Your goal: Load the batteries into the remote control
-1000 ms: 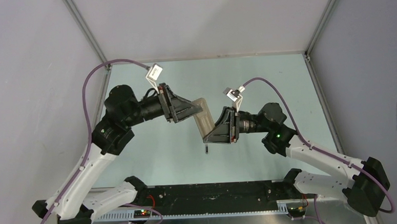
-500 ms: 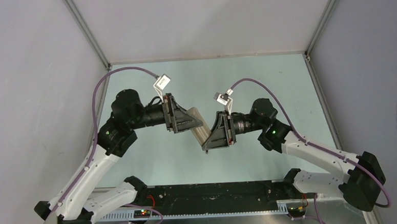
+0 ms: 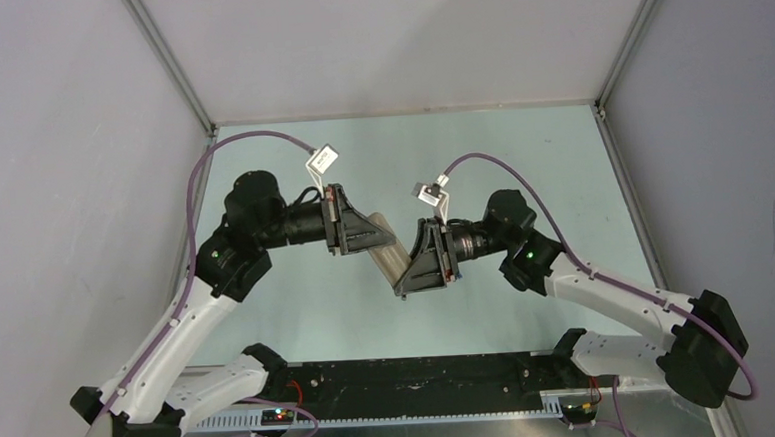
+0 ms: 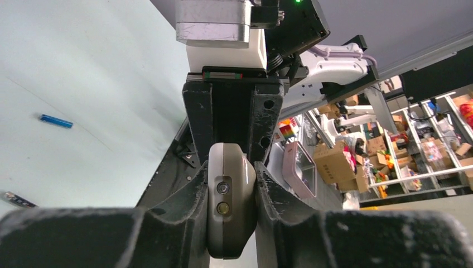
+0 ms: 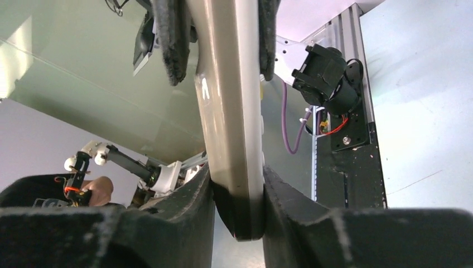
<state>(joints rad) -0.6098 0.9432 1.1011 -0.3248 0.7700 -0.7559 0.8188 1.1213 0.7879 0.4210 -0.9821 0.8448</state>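
Two arms share small beige-grey oblong remote control (image 3: pixel 391 261) mid-air above pale desk (image 3: pixel 298 313). Left jaws, just re-clenched, grasp one end; right jaws opening at other. Thin bright-blue cylinder battery (image 4: pixel 56 120) on desk. Likely regrip; loading not begun.

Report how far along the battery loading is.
Done: the remote control is off the table. In hand: the left hand clamps it at one end, the right hand is opening at the other. Left: the blue battery lies on the table, unloaded; the other I cannot make out.
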